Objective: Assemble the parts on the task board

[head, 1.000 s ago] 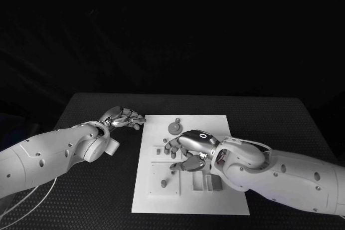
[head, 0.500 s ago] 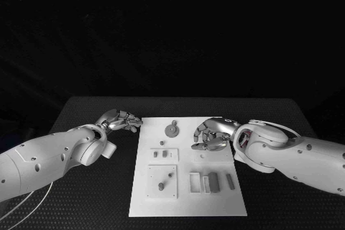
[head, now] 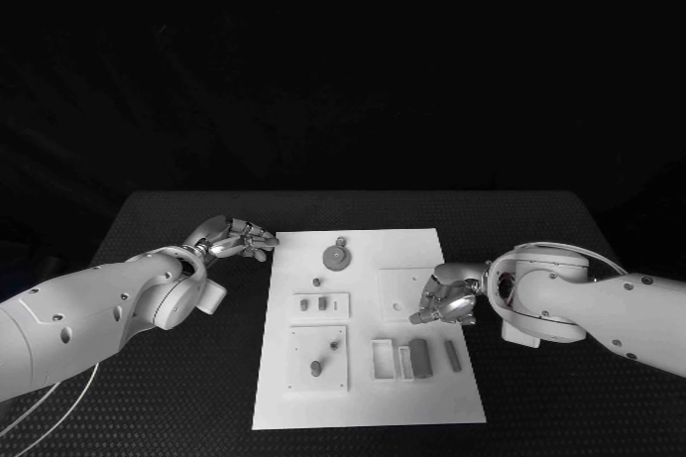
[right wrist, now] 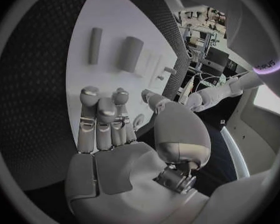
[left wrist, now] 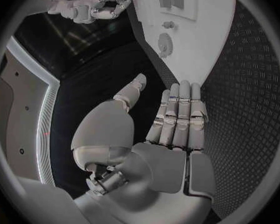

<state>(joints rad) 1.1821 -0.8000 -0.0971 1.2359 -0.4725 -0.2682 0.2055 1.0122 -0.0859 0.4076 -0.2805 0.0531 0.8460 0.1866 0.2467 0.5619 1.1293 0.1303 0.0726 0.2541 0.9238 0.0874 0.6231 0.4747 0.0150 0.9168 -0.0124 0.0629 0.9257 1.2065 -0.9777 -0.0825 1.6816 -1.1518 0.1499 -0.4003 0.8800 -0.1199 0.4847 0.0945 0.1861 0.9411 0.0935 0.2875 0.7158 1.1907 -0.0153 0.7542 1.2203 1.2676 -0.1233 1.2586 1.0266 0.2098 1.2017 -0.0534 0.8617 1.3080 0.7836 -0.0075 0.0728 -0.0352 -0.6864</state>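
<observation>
Both silver robot hands are sitting at the sides of the flat white task board (head: 369, 323), and neither one is holding anything. The left robot hand (head: 236, 238) is hovering over the black bumpy desk (head: 171, 398), just beside the board's far left corner, with its fingers loosely curled and a little apart. The right robot hand (head: 447, 298) is hanging at the board's right edge, about halfway along it, with its fingers bent in over the white surface but apart.

On the board, a round grey disc part (head: 336, 256) is lying near the far edge. A tiny grey peg part (head: 316, 282) is sitting just in front of it. Two raised white square blocks (head: 322, 357) are lying along the left side, with small grey pieces on them. Some grey bar parts (head: 419, 357) are lying in a row near the right side, just in front of the right robot hand.

Open black desk is showing all around the board.
</observation>
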